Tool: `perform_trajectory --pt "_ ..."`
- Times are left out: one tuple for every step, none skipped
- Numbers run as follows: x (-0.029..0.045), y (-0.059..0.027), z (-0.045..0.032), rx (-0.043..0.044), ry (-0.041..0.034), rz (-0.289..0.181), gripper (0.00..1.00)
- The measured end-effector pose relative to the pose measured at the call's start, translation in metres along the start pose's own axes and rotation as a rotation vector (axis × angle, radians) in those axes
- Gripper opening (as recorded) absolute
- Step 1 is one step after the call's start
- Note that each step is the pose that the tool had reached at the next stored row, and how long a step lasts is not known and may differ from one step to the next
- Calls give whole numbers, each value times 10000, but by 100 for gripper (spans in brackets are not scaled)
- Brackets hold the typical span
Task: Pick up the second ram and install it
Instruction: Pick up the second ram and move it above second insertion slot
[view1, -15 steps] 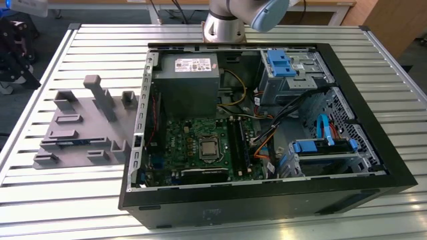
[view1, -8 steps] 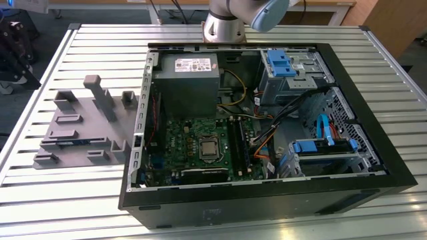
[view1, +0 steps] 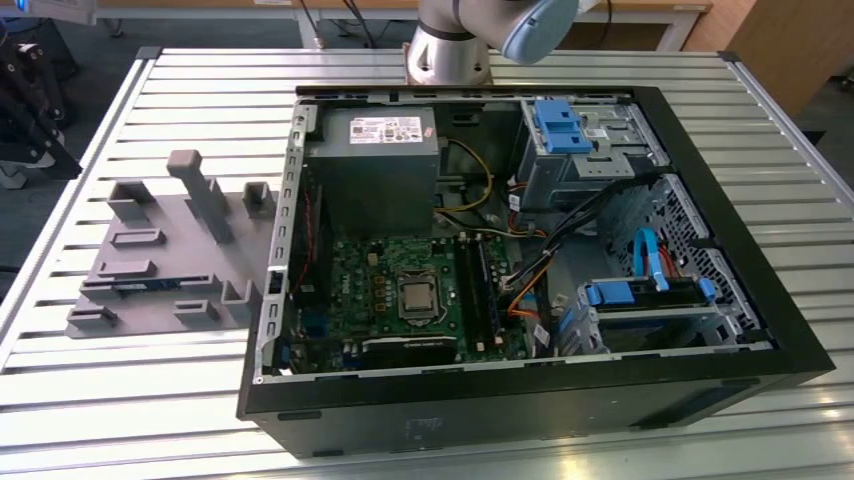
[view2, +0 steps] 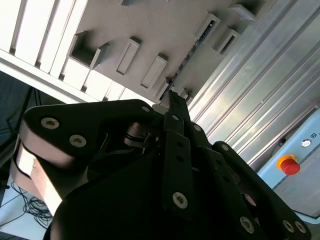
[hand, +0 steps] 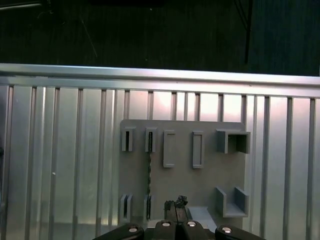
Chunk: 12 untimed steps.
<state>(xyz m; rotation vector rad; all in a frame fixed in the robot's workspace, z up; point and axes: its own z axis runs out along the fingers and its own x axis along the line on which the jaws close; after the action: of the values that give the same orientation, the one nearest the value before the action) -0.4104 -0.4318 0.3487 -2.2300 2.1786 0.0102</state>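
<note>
1. Desk (view1: 160, 380): a slatted metal top that carries everything. The arm (view1: 447, 45) rises from its far edge in the exterior view.
2. Computer case (view1: 534, 400): lies open side up on the exterior view's right. Loose cables (view1: 534, 265) cross its interior close to the memory slots (view1: 478, 285).
3. Motherboard (view1: 387, 270): sits flat in the case floor. Whether a slot is already filled cannot be told.
4. Grey fixture (view1: 147, 250): sits just beside the case, on the exterior view's left.
5. Claw (hand: 175, 204): hangs well above the fixture, clear of every block. Its fingers appear pressed together with nothing between them; the second wrist view (view2: 172, 97) agrees.
6. Second ram (hand: 149, 172): stands on edge in the fixture, held between paired blocks and not yet picked up. It shows as a thin dark line in both wrist views (view2: 192, 50) and as a bluish strip in the exterior view (view1: 140, 286).
7. Hazards, as judged:
   - The stick offers only a thin edge and the claw sits to one side of its line, so a descent without correction could strike a block or tip the stick.
   - Fingers left together would land on the stick's edge instead of straddling it.
   - The cables could snag the stick on its way to the slots.
</note>
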Motion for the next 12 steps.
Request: perform_trajectory --pt "0 0 0 -1 0 -3 11" --pt "0 0 0 -1 0 -5 11" --pt "0 0 0 -1 0 -6 11" --pt "0 0 0 0 0 26 11" --pt "0 0 1 2 2 162 11" --pt "0 0 1 6 5 342 11" --pt "0 0 2 8 7 489 11" --pt "-1 0 3 13 7 620 11" --pt "-1 0 4 17 8 730 11" --pt "-1 0 3 18 9 809 11" --pt "-2 0 3 18 10 844 11" --pt "-2 0 2 18 11 845 11"
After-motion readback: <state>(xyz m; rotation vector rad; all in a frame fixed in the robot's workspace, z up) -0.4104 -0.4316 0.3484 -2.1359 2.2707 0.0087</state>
